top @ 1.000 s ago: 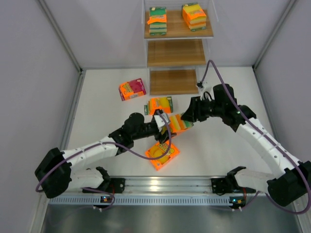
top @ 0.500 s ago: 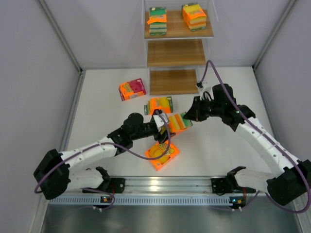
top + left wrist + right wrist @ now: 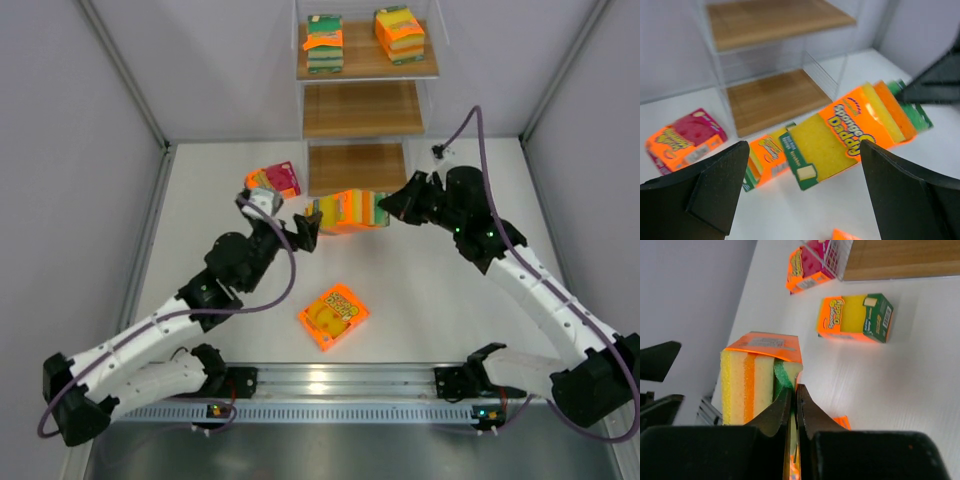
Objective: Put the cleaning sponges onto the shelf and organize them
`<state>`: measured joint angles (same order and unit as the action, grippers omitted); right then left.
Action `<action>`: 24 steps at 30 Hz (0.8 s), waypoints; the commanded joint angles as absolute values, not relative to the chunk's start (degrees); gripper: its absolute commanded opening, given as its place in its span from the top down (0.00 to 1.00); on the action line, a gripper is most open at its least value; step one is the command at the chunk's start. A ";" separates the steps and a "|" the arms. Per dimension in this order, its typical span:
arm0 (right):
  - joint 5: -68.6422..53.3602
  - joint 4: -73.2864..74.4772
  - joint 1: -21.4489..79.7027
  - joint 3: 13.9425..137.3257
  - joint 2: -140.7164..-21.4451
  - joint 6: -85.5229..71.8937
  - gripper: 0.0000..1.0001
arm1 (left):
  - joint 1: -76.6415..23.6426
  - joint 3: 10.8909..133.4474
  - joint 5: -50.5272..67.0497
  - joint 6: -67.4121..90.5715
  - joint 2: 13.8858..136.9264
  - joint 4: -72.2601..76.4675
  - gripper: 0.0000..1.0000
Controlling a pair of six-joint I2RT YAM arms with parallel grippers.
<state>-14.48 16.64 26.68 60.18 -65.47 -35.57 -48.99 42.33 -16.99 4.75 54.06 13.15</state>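
My right gripper (image 3: 390,207) is shut on the green edge of an orange, yellow and green sponge pack (image 3: 352,210) and holds it above the table in front of the shelf (image 3: 357,168). The right wrist view shows the jaws (image 3: 792,390) pinching that pack (image 3: 757,382). My left gripper (image 3: 305,228) is open and empty just left of the pack (image 3: 855,132). A second pack (image 3: 767,155) lies on the table under it. A pink-red pack (image 3: 280,178) lies left of the shelf. An orange pack (image 3: 334,317) lies nearer. Two sponge stacks (image 3: 325,42) (image 3: 399,35) sit on the top board.
The shelf's middle board (image 3: 362,108) and bottom board (image 3: 771,99) are bare. Grey walls close in the table on the left, right and back. A metal rail (image 3: 340,380) with both arm bases runs along the near edge.
My left gripper has let go of the sponge pack and pulled back to the left. My right gripper has carried the pack up toward the shelf.
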 commanded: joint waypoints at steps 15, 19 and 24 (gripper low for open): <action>26.27 -49.61 32.42 50.36 -76.62 -61.00 1.00 | -48.78 42.45 -43.42 18.63 28.57 -8.96 0.02; 34.34 -51.94 34.97 54.22 -80.76 -59.25 1.00 | -48.78 42.28 -42.71 17.84 27.34 -9.76 0.02; 49.29 -62.46 39.46 55.72 -87.53 -54.24 1.00 | -48.78 42.19 -42.98 16.00 25.93 -9.84 0.02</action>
